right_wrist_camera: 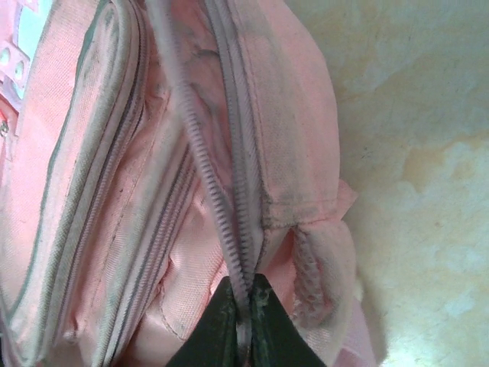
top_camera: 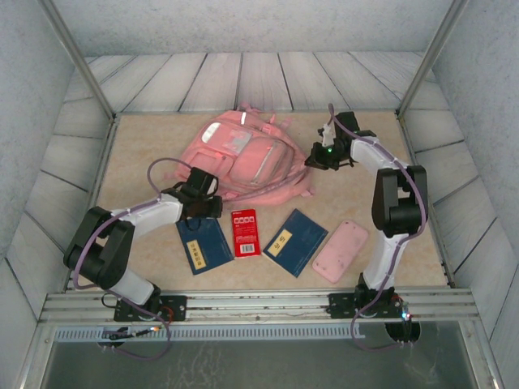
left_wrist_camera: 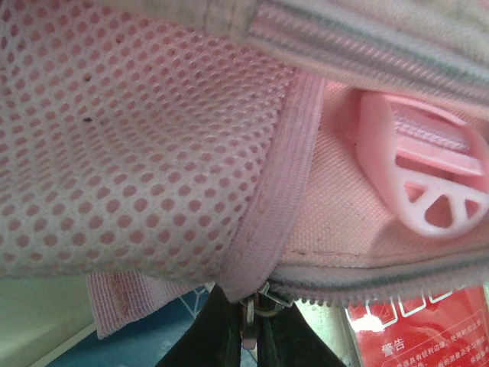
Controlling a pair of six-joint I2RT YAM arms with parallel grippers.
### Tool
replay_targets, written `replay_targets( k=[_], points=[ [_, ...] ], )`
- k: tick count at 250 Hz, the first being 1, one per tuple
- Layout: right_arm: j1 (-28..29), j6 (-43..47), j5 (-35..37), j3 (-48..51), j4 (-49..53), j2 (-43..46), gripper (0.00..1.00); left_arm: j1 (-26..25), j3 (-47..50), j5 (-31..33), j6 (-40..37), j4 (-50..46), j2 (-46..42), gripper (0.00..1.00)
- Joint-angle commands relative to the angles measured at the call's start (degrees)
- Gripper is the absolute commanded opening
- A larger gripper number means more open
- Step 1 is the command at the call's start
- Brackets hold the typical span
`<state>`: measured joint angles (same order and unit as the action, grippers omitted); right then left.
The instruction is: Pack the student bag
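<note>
The big pink cloth backpack (top_camera: pixel 243 158) with zips and little white shiny strips lies in the middle of the tan table top (top_camera: pixel 138 154), toward the far side. No words can be read on it. Up close you can see its pink net pocket (left_wrist_camera: pixel 130 130) and a round pink plastic buckle (left_wrist_camera: pixel 428 176). The buckle is cut off at the picture's edge.

The left pincer (left_wrist_camera: pixel 250 340) is at the bag's near left edge. Its two black fingers are pressed together and pinch a small metal zip pull (left_wrist_camera: pixel 250 315). The right pincer (right_wrist_camera: pixel 244 325) is at the bag's right side. Its fingers are close together and pinch the pink-grey zip strip (right_wrist_camera: pixel 206 191).

Just in front of the bag lies a flat red packet (top_camera: pixel 246 232) with white Chinese writing. The left wrist view shows the words "警告" on it. A dark blue booklet (top_camera: pixel 203 245) lies on its left and another dark blue booklet (top_camera: pixel 296 241) on its right. Each has a yellow label too small to read. A flat pink case (top_camera: pixel 340 251) with round corners lies farthest right.
</note>
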<state>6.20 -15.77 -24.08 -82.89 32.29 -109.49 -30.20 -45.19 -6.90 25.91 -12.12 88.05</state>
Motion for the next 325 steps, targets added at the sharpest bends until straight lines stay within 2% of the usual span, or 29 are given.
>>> replay_targets(
  k=[1,26,42,59,89,138,168,210,259,293,325],
  points=[
    [-1.87,2.16,1.42,-0.68,2.66,4.12,0.19,1.16,-1.01,1.11,-1.21,-3.09,-0.73,0.13],
    [-1.71,3.29,1.69,1.51,6.39,7.59,0.43,1.08,0.52,-4.26,-3.59,-1.77,-1.82,0.27],
    [-1.67,3.47,2.51,4.55,7.29,10.81,0.53,0.89,2.79,-7.66,-4.88,0.46,-3.36,0.41],
    [-1.63,3.34,2.88,7.83,8.4,13.87,0.59,0.09,4.01,-9.89,-6.28,1.41,-5.25,0.54],
    [-0.81,1.58,2.96,14.05,10.29,18.96,0.63,-3.39,2.35,-11.33,-9.05,-0.98,-8.2,0.66],
    [5.15,-6.84,3.73,24.46,9.08,27.58,0.64,-8.74,-1.28,-18.05,-10.17,1.17,-8.07,0.65],
    [10.76,-10.04,4.65,29.39,12.09,32.31,0.66,-11.16,-3.77,-17.58,-11.06,1.23,-5.24,0.65],
    [16.55,-15.78,7.47,33.98,14.6,38.51,0.68,-11.37,-5.15,-17.01,-10.83,2.08,-2.04,0.65],
    [20.38,-18.08,17.79,33.29,22.49,40.81,0.7,-11.46,-5.81,-17.78,-9.66,3.75,-0.38,0.64],
    [21.79,-20.92,11.72,36.61,18.74,41.06,0.7,-11.63,-6.2,-22.13,-10.39,4.63,1.45,0.63],
    [26.82,-26.9,11.52,38.04,16.52,41.79,0.7,-11.85,-6.23,-22.52,-11.3,4.6,1.92,0.63]
  ],
)
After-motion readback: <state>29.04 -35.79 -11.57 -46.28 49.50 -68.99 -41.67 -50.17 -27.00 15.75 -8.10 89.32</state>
